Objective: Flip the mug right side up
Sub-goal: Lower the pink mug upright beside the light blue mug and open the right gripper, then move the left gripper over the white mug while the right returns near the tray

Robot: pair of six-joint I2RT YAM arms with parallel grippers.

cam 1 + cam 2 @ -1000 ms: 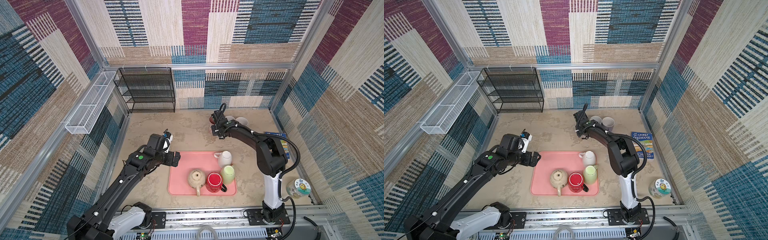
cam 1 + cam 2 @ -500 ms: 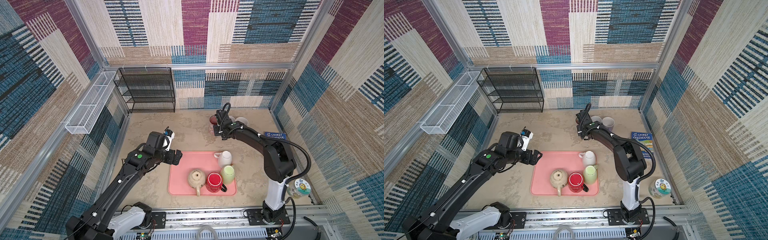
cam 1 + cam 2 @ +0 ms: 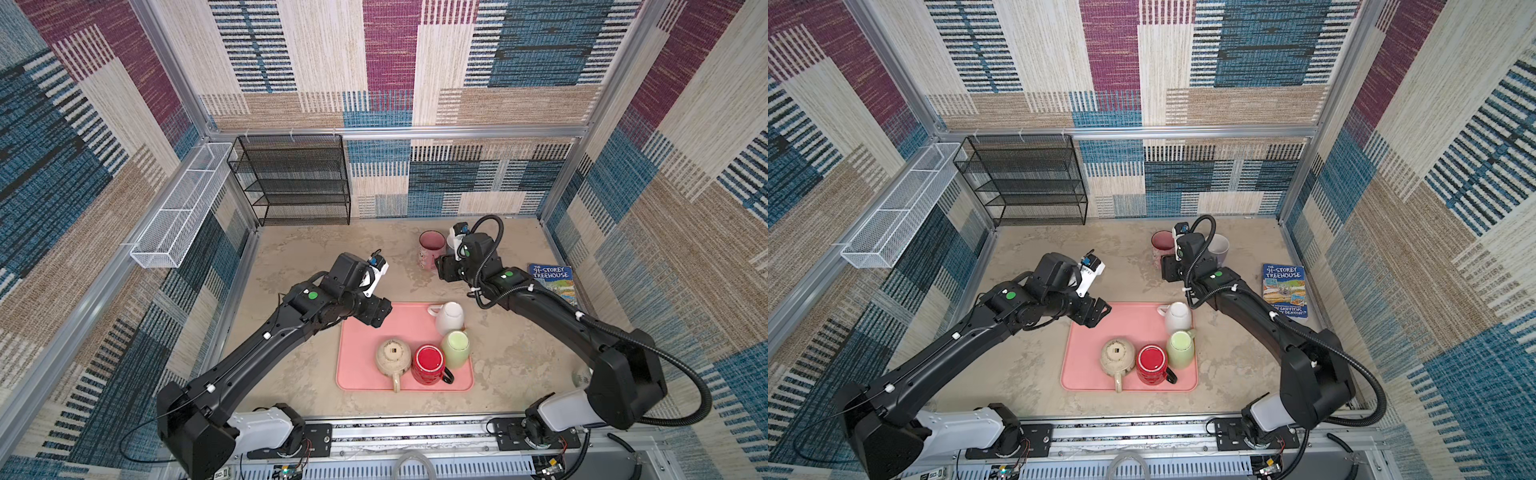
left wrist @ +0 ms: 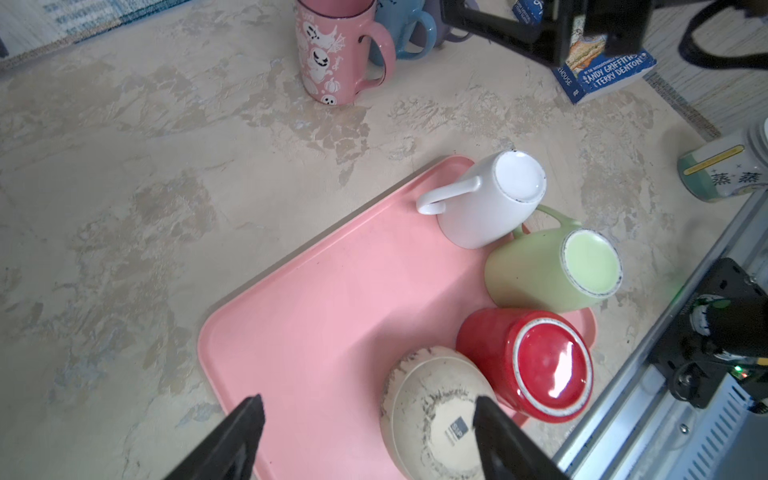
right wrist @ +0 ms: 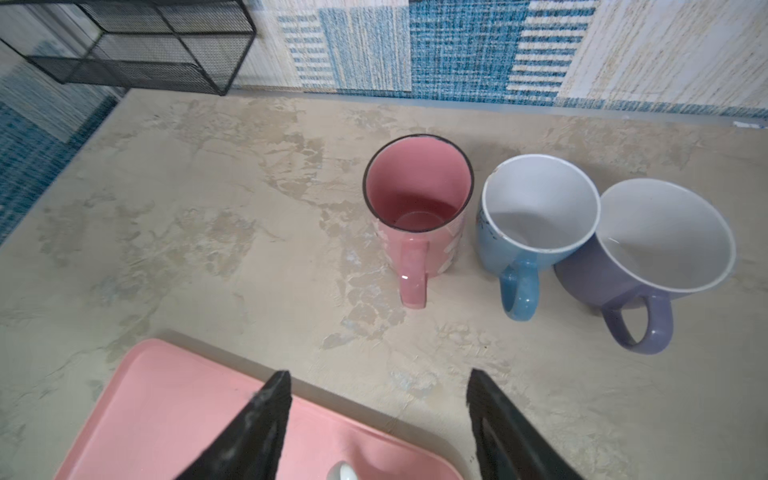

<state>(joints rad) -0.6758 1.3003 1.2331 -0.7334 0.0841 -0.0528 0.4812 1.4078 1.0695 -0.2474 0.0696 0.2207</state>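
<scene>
Upside down on the pink tray (image 3: 374, 345) stand a white mug (image 3: 449, 318), a green mug (image 3: 456, 348), a red mug (image 3: 430, 363) and a beige mug (image 3: 392, 357). A pink ghost-print mug (image 3: 431, 249) stands upright on the table beyond the tray. My right gripper (image 3: 442, 270) is open just short of its handle, touching nothing; in the right wrist view the right gripper (image 5: 376, 378) hangs over the tray's far edge. My left gripper (image 3: 376, 316) hovers open over the tray's far left corner; in the left wrist view the left gripper (image 4: 368, 401) is empty, beside the beige mug (image 4: 436, 415).
An upright blue mug (image 5: 536, 216) and a purple mug (image 5: 652, 249) stand beside the pink one. A book (image 3: 552, 278) lies at the right wall and a jar (image 4: 723, 174) near the front right. A black mesh rack (image 3: 295, 178) fills the back left corner.
My right gripper has opened, let go of the pink mug and drawn back from it toward the tray. The left gripper has moved slightly right, over the tray's corner.
</scene>
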